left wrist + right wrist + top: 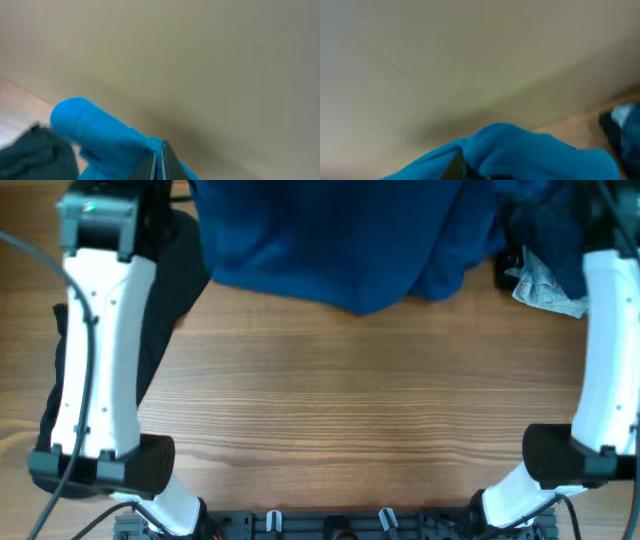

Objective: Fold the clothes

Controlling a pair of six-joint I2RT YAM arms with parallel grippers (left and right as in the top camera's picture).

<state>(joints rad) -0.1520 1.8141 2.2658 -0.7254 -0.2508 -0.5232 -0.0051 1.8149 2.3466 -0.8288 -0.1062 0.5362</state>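
Note:
The teal-blue shirt (pixel 340 240) hangs from both grippers above the far middle of the table, its lower hem bunched toward me. In the left wrist view my left gripper (pixel 159 164) is shut on a fold of the shirt (pixel 95 130), the two dark fingers pressed together with cloth between them. In the right wrist view the shirt (pixel 530 150) is bunched over my right gripper (pixel 477 170), which is shut on it with its fingers mostly covered. A black garment (pixel 185 270) lies at the far left under the left arm. Both grippers are past the top edge of the overhead view.
A navy and pale-denim heap (pixel 545 255) sits at the far right beside the right arm (pixel 605 330). The left arm (pixel 100 340) runs along the left side. Bare wooden tabletop (pixel 350 400) fills the middle and near part. A plain wall fills both wrist views.

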